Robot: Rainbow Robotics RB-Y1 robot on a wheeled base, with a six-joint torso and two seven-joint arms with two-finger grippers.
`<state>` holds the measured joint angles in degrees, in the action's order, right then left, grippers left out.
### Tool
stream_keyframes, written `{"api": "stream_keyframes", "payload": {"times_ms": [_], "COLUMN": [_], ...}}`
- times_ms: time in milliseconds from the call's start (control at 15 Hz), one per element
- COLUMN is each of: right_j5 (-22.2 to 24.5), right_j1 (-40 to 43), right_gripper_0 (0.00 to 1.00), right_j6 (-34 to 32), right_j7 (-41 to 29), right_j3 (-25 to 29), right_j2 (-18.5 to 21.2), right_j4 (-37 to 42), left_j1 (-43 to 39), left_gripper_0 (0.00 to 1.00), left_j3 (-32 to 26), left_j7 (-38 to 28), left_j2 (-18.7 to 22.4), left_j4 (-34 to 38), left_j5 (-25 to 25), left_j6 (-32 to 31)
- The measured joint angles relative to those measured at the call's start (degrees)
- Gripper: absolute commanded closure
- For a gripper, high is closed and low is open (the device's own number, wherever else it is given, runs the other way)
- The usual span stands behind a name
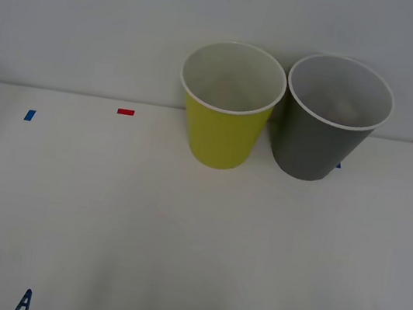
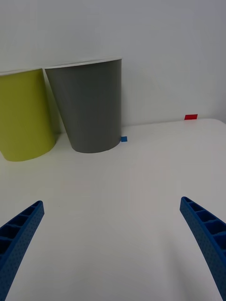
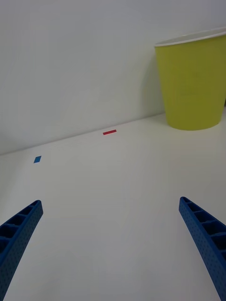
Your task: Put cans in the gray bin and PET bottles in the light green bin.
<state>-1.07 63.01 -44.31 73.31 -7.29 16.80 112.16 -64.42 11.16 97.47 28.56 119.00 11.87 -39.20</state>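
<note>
Two bins at the far edge of the table

Standing upright side by side near the back wall: light green bin point(image 1: 225, 126) on the left, gray bin point(image 1: 324, 138) just beside it on the right, rims close together. Resting on the table point(image 1: 178, 237), well ahead of both grippers. Left gripper point(image 3: 110, 254) at the near left edge, right gripper point(image 2: 110, 254) at the near right, each with fingers spread wide

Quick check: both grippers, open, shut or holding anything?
Left gripper: open, holding nothing.
Right gripper: open, holding nothing.
</note>
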Motion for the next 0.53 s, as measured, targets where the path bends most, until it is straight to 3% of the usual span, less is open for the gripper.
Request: {"api": "stream_keyframes", "payload": {"times_ms": [533], "right_j5": [0.01], "right_j1": [0.01], "right_gripper_0": [0.0], "right_j6": [0.0], "right_j7": [0.0], "right_j3": [0.0], "right_j2": [-0.01], "right_j4": [0.0], "left_j1": [0.0], "left_gripper_0": [0.0], "left_j3": [0.0], "left_j7": [0.0], "left_j2": [0.0], "left_j4": [0.0], "left_j5": [0.0], "left_j6": [0.0]}}
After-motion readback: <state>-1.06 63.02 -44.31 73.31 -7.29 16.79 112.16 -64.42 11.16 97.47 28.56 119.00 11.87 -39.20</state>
